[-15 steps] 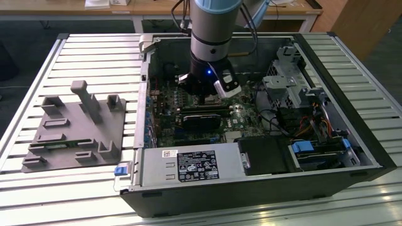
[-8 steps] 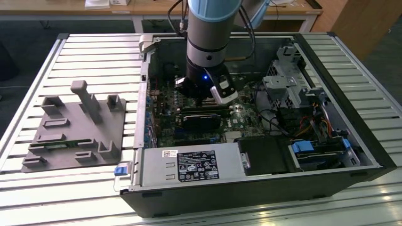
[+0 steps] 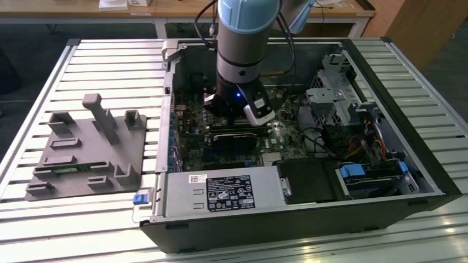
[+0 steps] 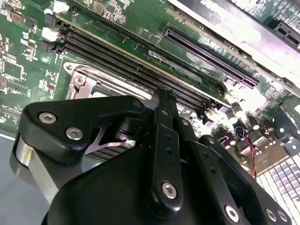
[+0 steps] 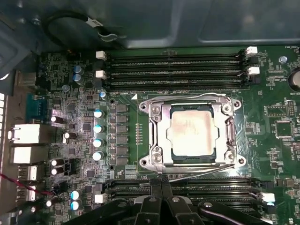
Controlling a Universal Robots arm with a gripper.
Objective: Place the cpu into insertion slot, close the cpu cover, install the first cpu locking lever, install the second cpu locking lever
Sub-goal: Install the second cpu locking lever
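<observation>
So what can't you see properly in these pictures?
- The gripper: in the first wrist view the picture's edge cuts it off, though the fingertips can be seen to be shut.
- The socket: in the second wrist view the gripper's black body hides most of it.
- The levers: thin wires beside the cpu, too fine to tell if latched.
- In the exterior view, the arm blocks the socket.

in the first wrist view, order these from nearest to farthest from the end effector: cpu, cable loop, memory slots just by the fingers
1. memory slots, right beside the end effector
2. cpu, mid-board in its socket
3. cable loop, beyond the board on the case wall
</observation>
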